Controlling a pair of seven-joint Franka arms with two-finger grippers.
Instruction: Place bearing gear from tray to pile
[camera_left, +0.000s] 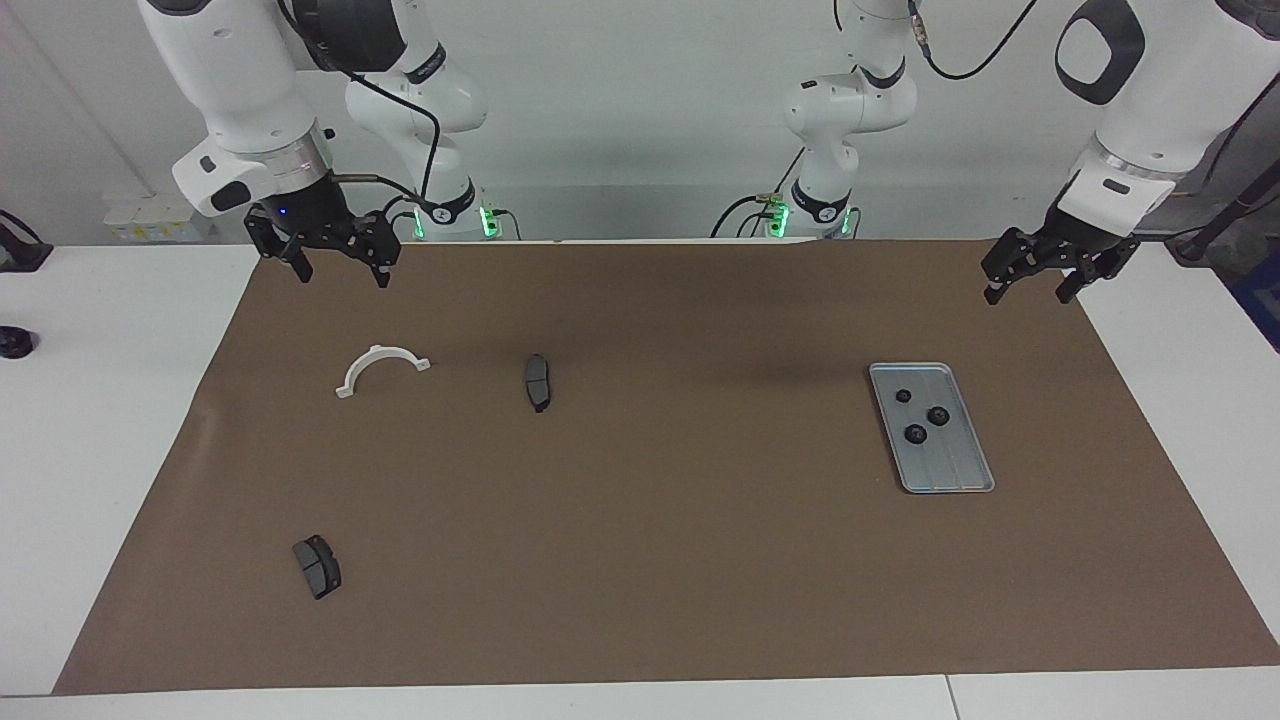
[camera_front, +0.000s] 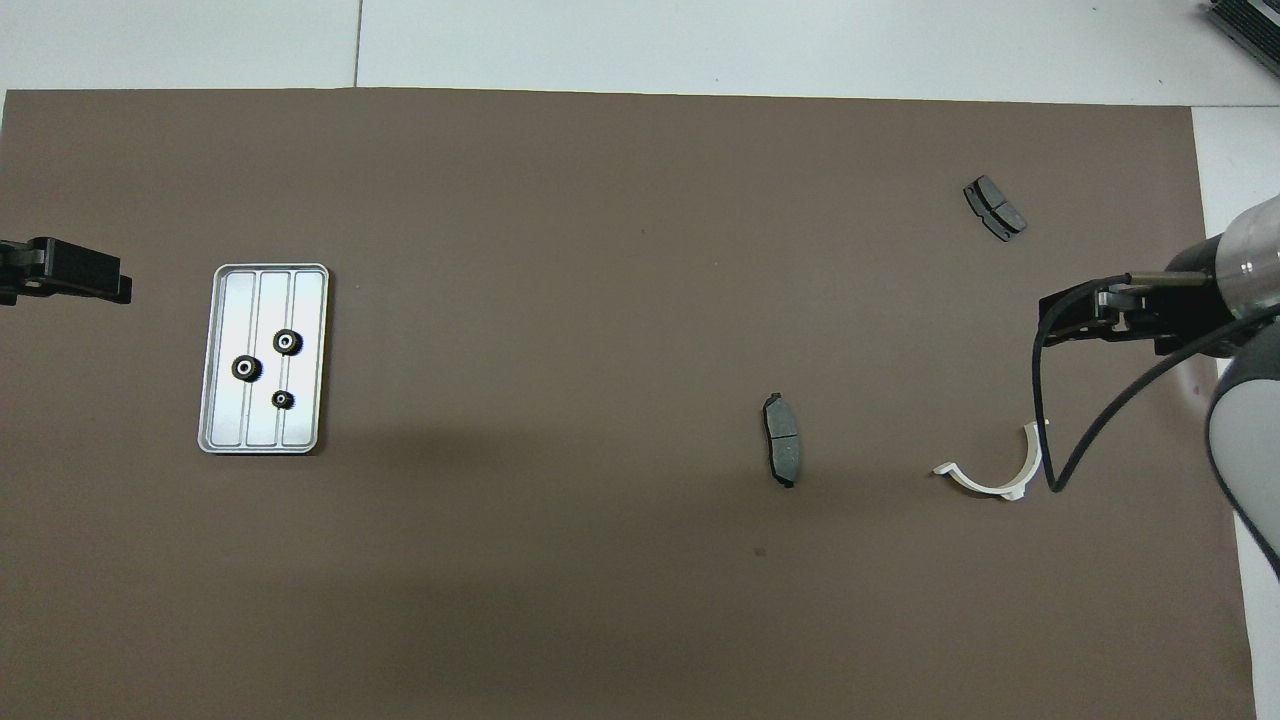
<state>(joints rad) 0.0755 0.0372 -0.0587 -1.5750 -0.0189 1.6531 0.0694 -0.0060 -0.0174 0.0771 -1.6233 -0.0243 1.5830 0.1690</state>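
Over the tabletop, both grippers, left gripper (camera_left: 1035, 275) and right gripper (camera_left: 338, 260), hung released; the left should descend squarely onto one bearing gear (camera_left: 938, 415) in the tray (camera_left: 955, 475)

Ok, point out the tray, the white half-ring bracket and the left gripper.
tray (camera_left: 958, 470), facing view, bare ridged floor.
white half-ring bracket (camera_left: 378, 354), facing view, top of the arch.
left gripper (camera_left: 1030, 294), facing view, midway between fingertips.

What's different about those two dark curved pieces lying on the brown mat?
The brake pad beside the white bracket lies near the middle of the mat, closer to the robots; the other brake pad sits alone, farther from them, toward the right arm's end. The first looks long and narrow, as if up on its edge; the second looks broader and flatter. Both are dark grey, curved, and untouched by either gripper.
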